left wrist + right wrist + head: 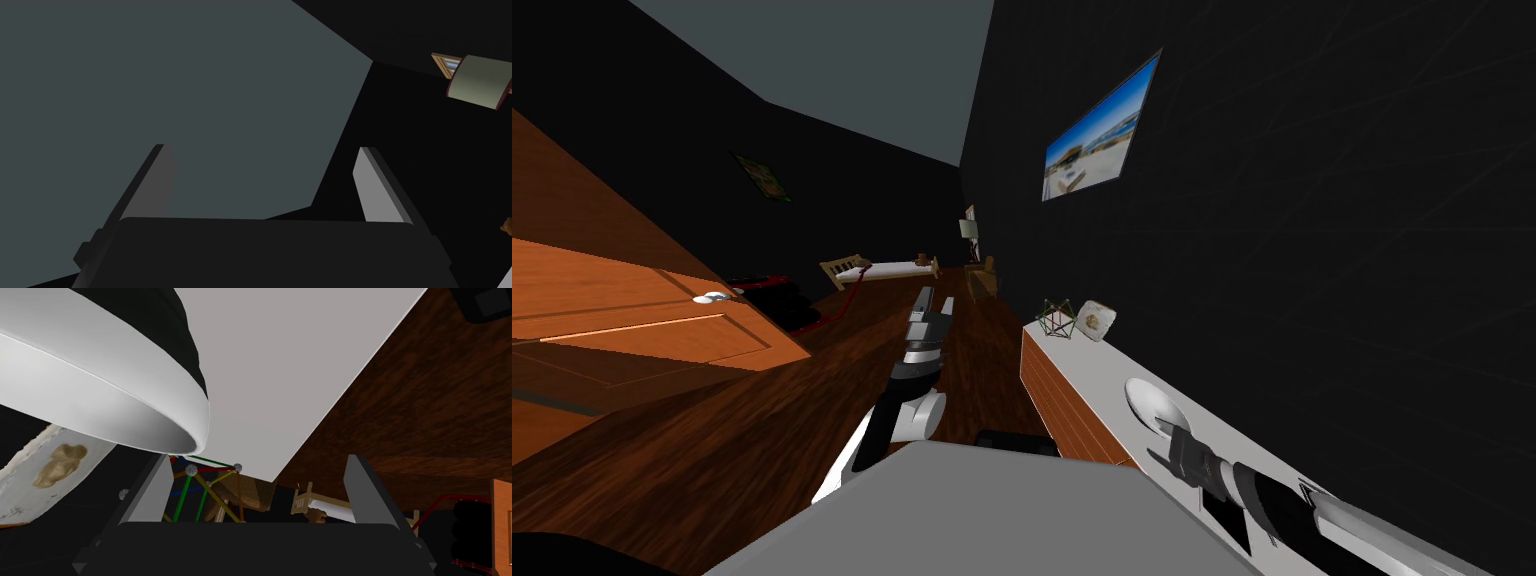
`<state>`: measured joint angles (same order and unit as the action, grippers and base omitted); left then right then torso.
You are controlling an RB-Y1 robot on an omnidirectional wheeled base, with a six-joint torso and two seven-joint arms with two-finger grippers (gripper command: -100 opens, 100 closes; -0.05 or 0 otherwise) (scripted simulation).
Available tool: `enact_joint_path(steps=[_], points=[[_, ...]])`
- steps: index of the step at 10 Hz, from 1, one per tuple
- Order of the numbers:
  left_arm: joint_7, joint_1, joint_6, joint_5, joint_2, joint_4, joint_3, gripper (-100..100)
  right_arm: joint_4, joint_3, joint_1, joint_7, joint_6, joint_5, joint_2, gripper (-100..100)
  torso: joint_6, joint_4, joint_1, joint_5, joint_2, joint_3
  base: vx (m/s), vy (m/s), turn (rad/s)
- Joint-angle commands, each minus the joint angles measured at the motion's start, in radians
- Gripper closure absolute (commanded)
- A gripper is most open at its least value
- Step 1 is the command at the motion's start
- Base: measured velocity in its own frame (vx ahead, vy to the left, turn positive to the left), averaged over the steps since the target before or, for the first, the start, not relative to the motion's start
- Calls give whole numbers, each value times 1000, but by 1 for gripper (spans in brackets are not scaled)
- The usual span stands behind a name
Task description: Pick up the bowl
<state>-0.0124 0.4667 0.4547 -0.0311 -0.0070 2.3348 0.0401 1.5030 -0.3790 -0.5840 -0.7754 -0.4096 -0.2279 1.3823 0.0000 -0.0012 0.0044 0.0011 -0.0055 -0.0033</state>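
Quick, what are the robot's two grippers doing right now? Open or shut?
Left gripper: open, holding nothing.
Right gripper: open, right by the white bowl, not gripping it.

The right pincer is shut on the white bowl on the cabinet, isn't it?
Not quite. The right pincer is open, not shut on the white bowl. The right wrist view shows its fingers standing apart, with the bowl close by on the cabinet.

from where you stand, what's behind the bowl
Farther along the white top, a rod frame and a white plaque. In the right wrist view the bowl covers part of the plaque.
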Motion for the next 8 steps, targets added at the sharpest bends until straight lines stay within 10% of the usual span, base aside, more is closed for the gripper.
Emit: enact_joint_path(steps=[1,8], points=[[0,0,0,0,0,0,0,0,-15,-5,-9,-27,5,-7,42,-100,0,0,0,0,0,0,76,49,5],[0,0,0,0,0,0,0,0,-55,-104,-53,-163,81,-72,235,-100,0,0,-1,0,0,0,80,47,16]])
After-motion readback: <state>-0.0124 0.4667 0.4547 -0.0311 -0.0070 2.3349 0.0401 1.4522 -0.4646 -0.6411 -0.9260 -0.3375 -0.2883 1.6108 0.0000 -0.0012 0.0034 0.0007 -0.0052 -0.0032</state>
